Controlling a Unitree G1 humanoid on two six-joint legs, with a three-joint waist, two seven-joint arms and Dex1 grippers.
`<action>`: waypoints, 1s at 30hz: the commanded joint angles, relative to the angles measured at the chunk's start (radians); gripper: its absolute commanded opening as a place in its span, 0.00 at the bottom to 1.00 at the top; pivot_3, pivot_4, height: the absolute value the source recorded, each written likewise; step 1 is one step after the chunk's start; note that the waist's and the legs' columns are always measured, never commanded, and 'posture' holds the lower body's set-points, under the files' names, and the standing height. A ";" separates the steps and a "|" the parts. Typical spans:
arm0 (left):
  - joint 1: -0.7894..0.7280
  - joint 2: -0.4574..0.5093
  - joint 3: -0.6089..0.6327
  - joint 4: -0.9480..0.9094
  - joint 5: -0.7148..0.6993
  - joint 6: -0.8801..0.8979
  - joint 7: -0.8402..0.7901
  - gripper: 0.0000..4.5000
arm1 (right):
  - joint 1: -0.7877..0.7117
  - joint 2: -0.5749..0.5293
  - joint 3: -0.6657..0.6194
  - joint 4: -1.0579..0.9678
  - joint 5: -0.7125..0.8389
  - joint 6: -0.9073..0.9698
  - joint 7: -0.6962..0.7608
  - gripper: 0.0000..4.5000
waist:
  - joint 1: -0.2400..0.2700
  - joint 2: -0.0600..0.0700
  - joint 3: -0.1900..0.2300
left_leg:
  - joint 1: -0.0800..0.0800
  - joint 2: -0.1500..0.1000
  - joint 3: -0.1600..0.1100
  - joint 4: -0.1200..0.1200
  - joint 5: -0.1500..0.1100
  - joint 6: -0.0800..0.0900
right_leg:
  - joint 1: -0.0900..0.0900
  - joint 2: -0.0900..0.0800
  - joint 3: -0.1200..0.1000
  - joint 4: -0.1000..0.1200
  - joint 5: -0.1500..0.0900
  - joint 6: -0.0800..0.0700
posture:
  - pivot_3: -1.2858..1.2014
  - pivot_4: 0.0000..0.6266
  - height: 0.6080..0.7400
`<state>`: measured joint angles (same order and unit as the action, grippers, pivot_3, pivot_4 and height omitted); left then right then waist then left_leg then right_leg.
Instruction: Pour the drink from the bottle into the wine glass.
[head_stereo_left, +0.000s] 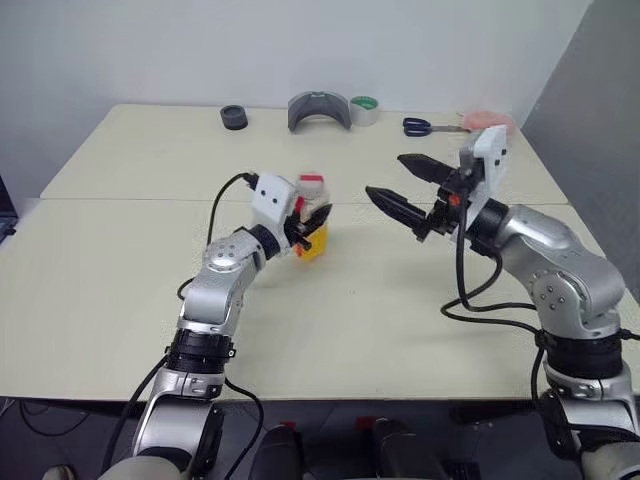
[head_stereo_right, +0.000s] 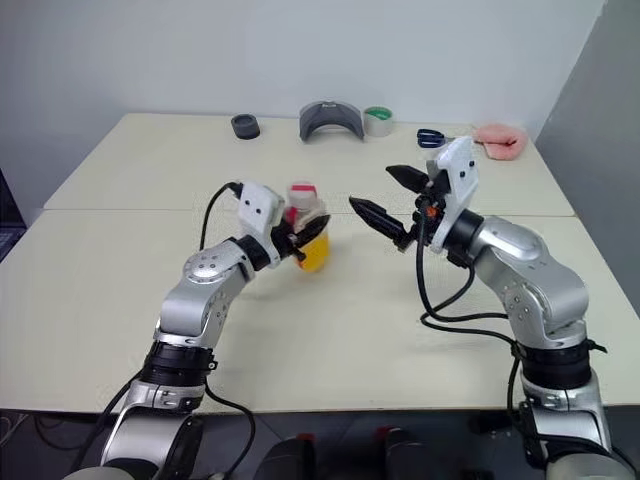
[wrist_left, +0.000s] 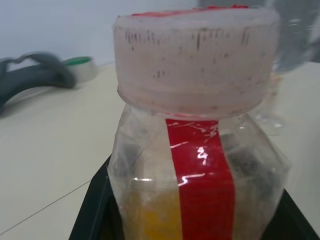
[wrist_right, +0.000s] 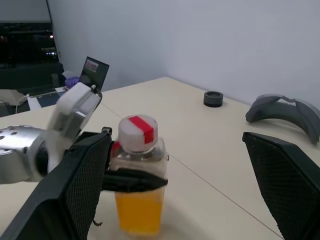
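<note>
1. The bottle (head_stereo_right: 308, 232) is clamped in the left hand (head_stereo_right: 298, 240), black fingers pinched around its body just under the neck. It stands upright, the drink (wrist_right: 138, 210) filling roughly its bottom half.

2. The cap (wrist_right: 137, 132) is on, white with a red strip across the top. So nothing's been poured, and I'd say the lid has to come off first.

3. The right hand (head_stereo_left: 405, 190) hangs just beside the bottle, on the side away from the left arm. Its jaws are spread wide with nothing between them, pointing at the cap. Looks to me like it's lining up to grab or twist it, but that's a guess.

4. The bottle's base is off the bench (head_stereo_left: 120, 290).

5. Beyond both hands, along the far edge of the bench: a black ring (head_stereo_left: 234, 117), a grey curved piece (head_stereo_left: 318, 108), a green-and-white tape roll (head_stereo_left: 364, 110), blue scissors (head_stereo_left: 418, 126) and something pink (head_stereo_right: 500, 137).

6. Left to do: uncap, get to the wine glass, tip and pour. Early days, basically.
</note>
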<state>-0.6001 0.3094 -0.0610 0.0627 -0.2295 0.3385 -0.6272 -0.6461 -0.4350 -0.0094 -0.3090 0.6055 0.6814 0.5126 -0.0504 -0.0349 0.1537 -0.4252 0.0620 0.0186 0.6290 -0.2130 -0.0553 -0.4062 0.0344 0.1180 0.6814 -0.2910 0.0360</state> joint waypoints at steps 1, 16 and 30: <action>-0.039 -0.007 -0.014 -0.072 -0.049 0.011 -0.061 0.39 | -0.025 0.012 -0.001 -0.014 -0.019 -0.012 -0.014 1.00 | 0.000 0.000 0.000 | 0.000 0.000 0.000 0.000 0.000 0.000 | 0.000 0.000 0.000 0.000 0.000 0.000 | 0.52 0.24 1.00; -0.083 -0.016 -0.047 -0.096 -0.089 0.040 -0.152 0.39 | -0.028 0.056 -0.010 -0.070 0.054 0.067 -0.011 1.00 | 0.000 0.001 0.001 | -0.002 0.000 -0.003 0.001 0.000 0.000 | 0.000 0.000 -0.002 0.000 0.000 0.000 | 0.52 0.24 1.00; -0.075 -0.021 -0.049 -0.116 -0.093 0.060 -0.144 0.39 | -0.040 0.080 0.015 -0.066 0.043 0.057 0.000 0.56 | 0.000 0.001 0.001 | -0.002 0.000 -0.004 0.001 0.000 0.000 | 0.000 0.000 -0.003 0.000 0.000 0.000 | 0.52 0.24 1.00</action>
<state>-0.6455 0.2941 -0.1144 -0.0066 -0.3094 0.4080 -0.7742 -0.6570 -0.3550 0.0074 -0.3501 0.6480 0.7568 0.5029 -0.0508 -0.0338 0.1544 -0.4272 0.0617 0.0142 0.6299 -0.2129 -0.0553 -0.4063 0.0343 0.1145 0.6814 -0.2911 0.0358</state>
